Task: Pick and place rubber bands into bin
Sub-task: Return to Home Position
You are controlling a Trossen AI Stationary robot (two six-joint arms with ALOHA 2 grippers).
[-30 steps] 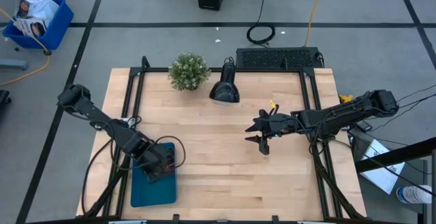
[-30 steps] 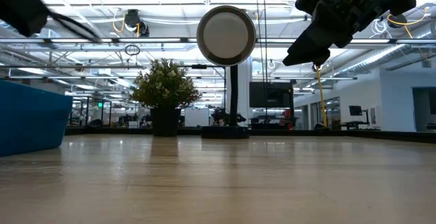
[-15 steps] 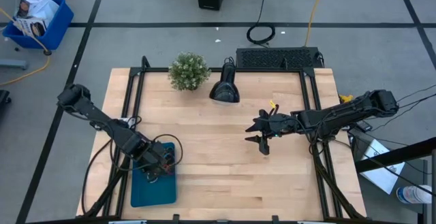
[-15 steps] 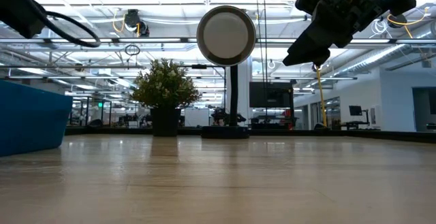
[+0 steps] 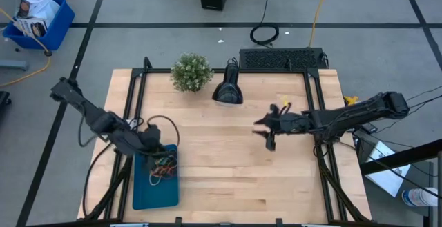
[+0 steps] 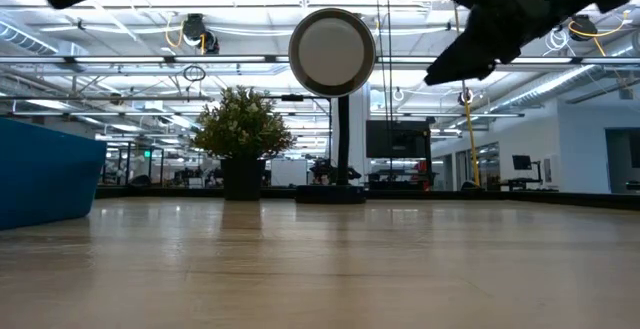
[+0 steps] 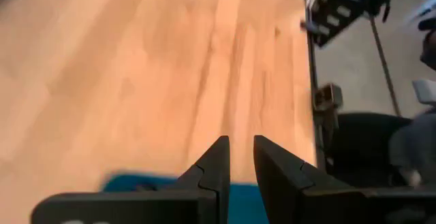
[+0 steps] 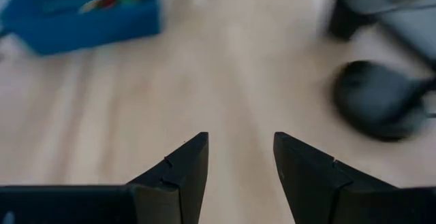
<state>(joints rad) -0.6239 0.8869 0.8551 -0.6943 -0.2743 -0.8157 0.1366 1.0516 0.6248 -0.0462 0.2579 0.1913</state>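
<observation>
Both arms are pulling back, left gripper (image 7: 242, 146) a slit apart and empty, right gripper (image 8: 240, 142) parted, leaving the rubber bands (image 5: 163, 165) heaped in the bin (image 5: 143, 194), so collecting is looking finished

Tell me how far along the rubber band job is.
Done, it seems: the rubber bands lie piled in the bin, and none shows on the table. In hand: nothing. The left hand, at the bin's far edge with fingers slightly apart, and the open right hand, above the table's right side, are both empty. Left: apparently only parking both arms.
</observation>
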